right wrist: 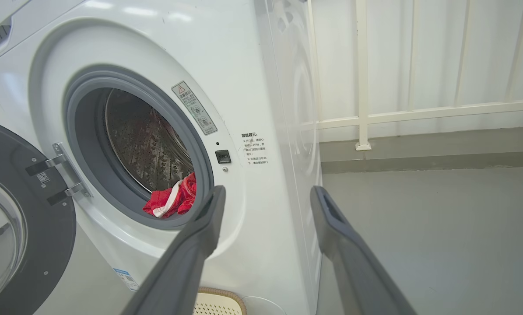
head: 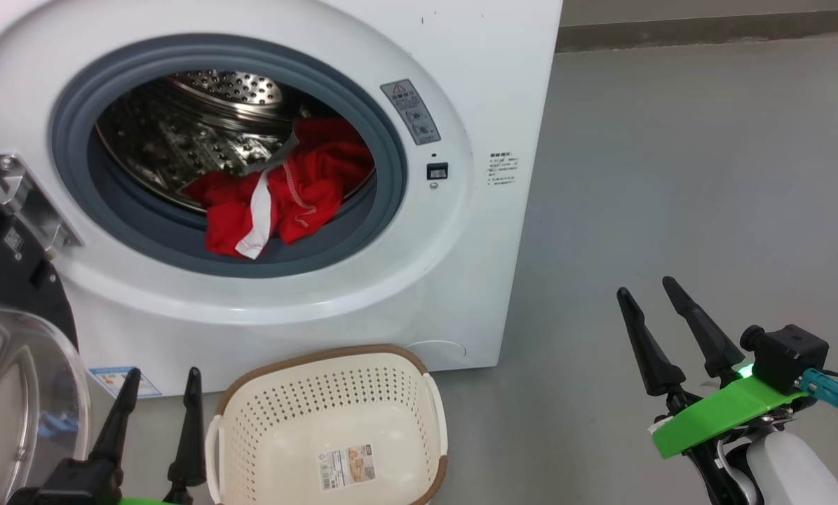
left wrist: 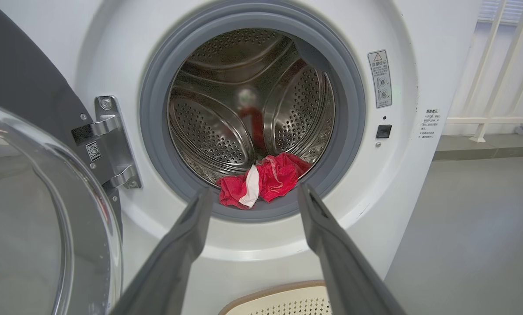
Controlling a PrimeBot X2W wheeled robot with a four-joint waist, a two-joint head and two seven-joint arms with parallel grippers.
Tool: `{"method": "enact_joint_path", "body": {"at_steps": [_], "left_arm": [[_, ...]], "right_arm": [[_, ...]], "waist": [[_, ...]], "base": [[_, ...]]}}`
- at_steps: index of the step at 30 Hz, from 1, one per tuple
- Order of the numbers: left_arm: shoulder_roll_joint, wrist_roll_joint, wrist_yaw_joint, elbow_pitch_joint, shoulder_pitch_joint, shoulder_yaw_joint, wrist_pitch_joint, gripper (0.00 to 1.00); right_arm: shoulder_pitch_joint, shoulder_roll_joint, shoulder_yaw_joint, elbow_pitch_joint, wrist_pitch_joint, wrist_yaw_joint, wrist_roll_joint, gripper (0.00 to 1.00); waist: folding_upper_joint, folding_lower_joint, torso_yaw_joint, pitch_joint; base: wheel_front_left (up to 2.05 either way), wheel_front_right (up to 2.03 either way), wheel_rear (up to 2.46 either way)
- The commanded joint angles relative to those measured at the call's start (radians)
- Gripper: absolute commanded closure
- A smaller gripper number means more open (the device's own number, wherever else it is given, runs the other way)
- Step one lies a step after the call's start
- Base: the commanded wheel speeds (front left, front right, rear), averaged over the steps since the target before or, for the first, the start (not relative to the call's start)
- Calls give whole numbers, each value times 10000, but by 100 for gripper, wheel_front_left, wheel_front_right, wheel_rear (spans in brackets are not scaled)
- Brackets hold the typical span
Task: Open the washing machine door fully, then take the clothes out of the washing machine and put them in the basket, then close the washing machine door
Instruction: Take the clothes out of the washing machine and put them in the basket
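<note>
Clothes (head: 285,196) drape over the grey gasket (head: 393,165); left gripper (head: 163,372) and right gripper (head: 645,286) gape empty; a shallow pinch may spill them beside the basket (head: 320,353).

Smooth grey floor (head: 706,175); white railing (right wrist: 362,87) (bars upright) before a pale wall (right wrist: 462,57)

- The washing machine (head: 489,84) is a white front loader with a grey seal (head: 75,140) and a holed steel drum (head: 180,133)
- The door (head: 19,365), black-rimmed with bulging glass, hangs wide open on the left
- The clothes (head: 285,193), red with white trim, lie bunched at the drum's front edge
- The basket (head: 320,353), cream with a brown rim, stands just before the machine
</note>
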Motion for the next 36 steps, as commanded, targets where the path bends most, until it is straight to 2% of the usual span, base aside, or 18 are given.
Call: {"method": "enact_joint_path", "body": {"at_steps": [1,36], "left_arm": [[106,25,-99,-192,-383,404,-124,0],[-31,193,-174,122,-522,594,-124,0]], "right_arm": [[-45,-53,97,-278,-120,16,-20,0],[-145,-31,130,-217,-120,16,-30,0]], "waist": [[0,0,11,20],[0,0,60,108]], "base": [[78,-78,0],[5,-5,0]]}}
